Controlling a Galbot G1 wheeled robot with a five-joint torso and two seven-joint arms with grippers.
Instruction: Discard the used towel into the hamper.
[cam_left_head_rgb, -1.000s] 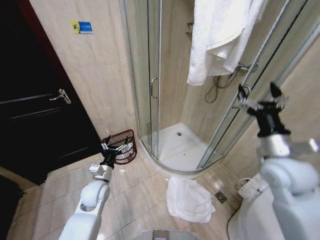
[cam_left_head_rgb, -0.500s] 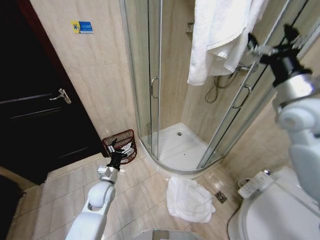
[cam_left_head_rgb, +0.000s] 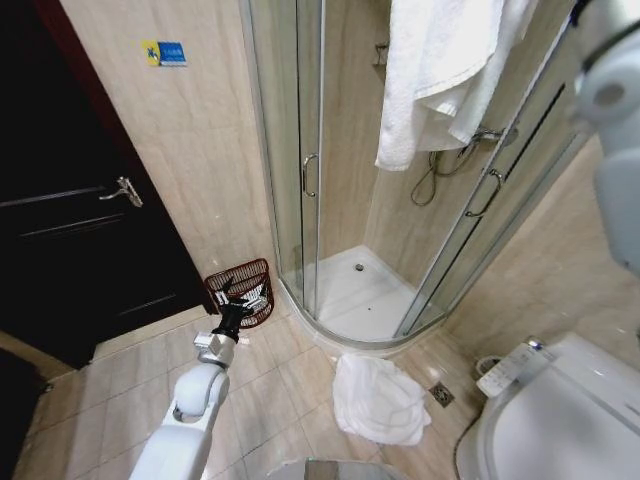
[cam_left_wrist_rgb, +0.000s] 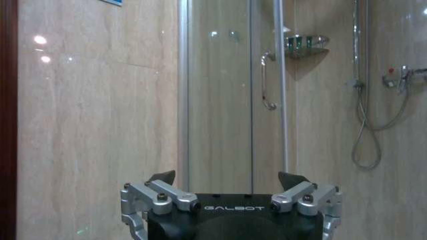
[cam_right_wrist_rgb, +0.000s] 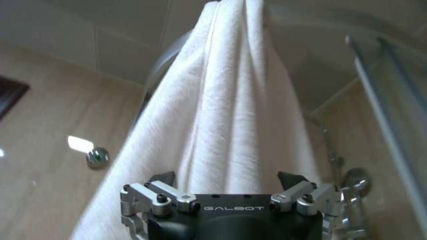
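On the floor by the wall: hamper (cam_left_head_rgb: 243, 291), a small round dark reddish-brown basket of thin upright bars, standing on the tiles just left of the shower's curved glass door and right of a dark door.
Hamper contents: something pale shows through the bars on its right side; what it is cannot be told.
Floor towel: a white towel (cam_left_head_rgb: 378, 398) lies crumpled on the tiles in front of the shower tray, well apart from the hamper, near the toilet (cam_left_head_rgb: 560, 420).
Hanging towel: a second white towel (cam_left_head_rgb: 440, 70) hangs over the top of the shower screen, draping down outside the glass.
Shower (cam_left_head_rgb: 350, 280): a corner cubicle with glass doors and a white tray; inside are a hose, a tap and a small wire shelf (cam_left_wrist_rgb: 303, 42) high on the wall. What the shelf holds cannot be told.
Left gripper (cam_left_head_rgb: 232, 300): at the end of the left arm stretched low and forward, in front of the hamper's near side; whether it touches the hamper cannot be told. In the left wrist view its jaws stand spread, with nothing between them, facing the wall and shower door.
Right gripper (cam_right_wrist_rgb: 227, 176): raised high, close under the hanging towel, whose folds rise straight ahead of it. Its jaws are spread wide and grip nothing.
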